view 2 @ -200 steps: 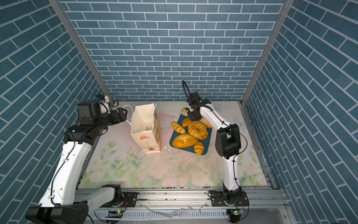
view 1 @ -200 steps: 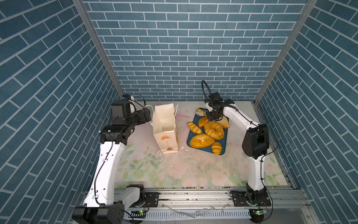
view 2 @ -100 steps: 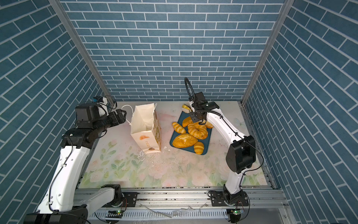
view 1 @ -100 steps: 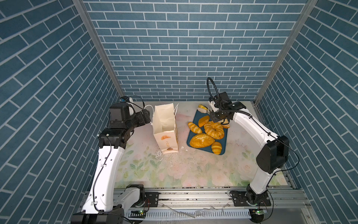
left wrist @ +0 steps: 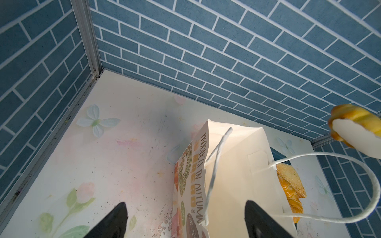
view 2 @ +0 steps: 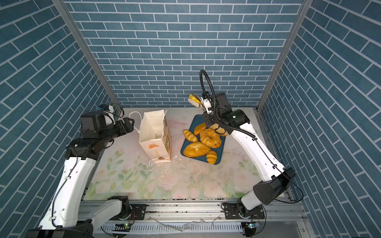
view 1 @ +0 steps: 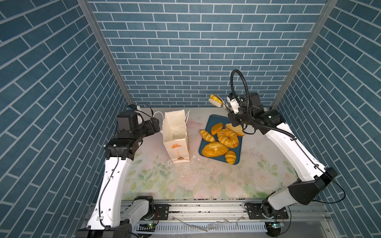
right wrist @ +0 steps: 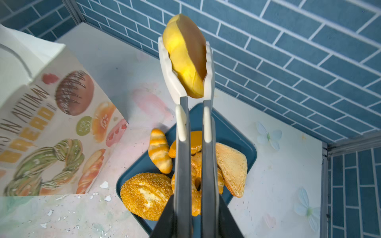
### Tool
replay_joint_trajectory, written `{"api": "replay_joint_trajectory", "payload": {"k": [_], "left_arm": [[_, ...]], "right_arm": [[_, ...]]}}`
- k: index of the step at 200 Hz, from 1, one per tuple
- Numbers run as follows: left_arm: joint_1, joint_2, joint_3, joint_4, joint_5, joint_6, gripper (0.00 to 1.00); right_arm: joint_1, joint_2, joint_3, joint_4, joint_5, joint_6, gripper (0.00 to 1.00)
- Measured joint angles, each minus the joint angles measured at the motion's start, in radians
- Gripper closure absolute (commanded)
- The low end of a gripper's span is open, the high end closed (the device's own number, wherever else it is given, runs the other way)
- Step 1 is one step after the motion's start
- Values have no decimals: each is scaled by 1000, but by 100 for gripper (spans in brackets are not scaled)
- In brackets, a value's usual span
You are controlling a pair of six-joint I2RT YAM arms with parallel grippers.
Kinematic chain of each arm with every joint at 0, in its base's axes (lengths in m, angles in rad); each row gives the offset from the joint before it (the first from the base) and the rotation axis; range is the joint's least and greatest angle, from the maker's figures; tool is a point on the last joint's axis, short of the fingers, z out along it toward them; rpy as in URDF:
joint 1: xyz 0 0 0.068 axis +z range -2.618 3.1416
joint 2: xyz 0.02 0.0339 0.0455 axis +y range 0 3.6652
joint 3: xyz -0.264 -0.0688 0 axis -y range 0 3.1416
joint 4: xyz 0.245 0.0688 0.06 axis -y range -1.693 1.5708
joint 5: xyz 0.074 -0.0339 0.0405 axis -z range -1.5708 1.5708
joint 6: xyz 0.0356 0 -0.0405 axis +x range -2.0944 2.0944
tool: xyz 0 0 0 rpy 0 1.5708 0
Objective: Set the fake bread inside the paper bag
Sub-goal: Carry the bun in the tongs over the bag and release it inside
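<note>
Floral tabletop (view 1: 185, 181): blue tray (view 1: 210, 121) holds six golden pastries (view 1: 215, 149); paper bag (view 1: 175, 131) stands open. Right gripper (right wrist: 195, 222) clamps tongs (right wrist: 182, 164) pinching glossy yellow-brown roll (right wrist: 185, 57); left gripper (left wrist: 185, 224) jaws apart.

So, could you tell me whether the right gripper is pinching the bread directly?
No, the right gripper is shut on grey tongs, and those tongs clamp the small yellow roll.

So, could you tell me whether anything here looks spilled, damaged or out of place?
Yes: white flakes lie scattered on the floral mat at the foot of the paper bag, like chipped debris. The fake bread on the dark blue tray looks orderly.
</note>
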Motion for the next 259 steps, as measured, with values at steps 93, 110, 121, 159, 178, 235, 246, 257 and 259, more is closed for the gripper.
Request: {"api": "replay_joint_trajectory", "payload": {"k": [93,110,121,159,178,235,246,257,259], "left_arm": [[-1,20,-20,8,32,-37,15],[-1,26,-20,15,43,-43,15],[-1,31,-20,18,54,-46,15],[-1,38,-20,28,69,-64,15],[-1,37,-20,35,67,-67,15],[-1,23,-19,39,70,-67,14],[-1,23,-19,38,73,-67,14],[-1,23,-19,38,76,-67,14],[-1,23,-19,38,76,-67,14]], "right_arm": [[243,66,252,-14,10,-122,78],[277,86,262,-16,10,-138,78],[304,106,270,-23,13,-152,78],[379,171,277,-46,16,-198,77],[401,191,277,-65,15,-211,77],[417,215,276,-97,28,-230,74],[422,220,275,-106,37,-231,73],[427,224,270,-113,45,-237,71],[428,225,268,-115,47,-238,71]]}}
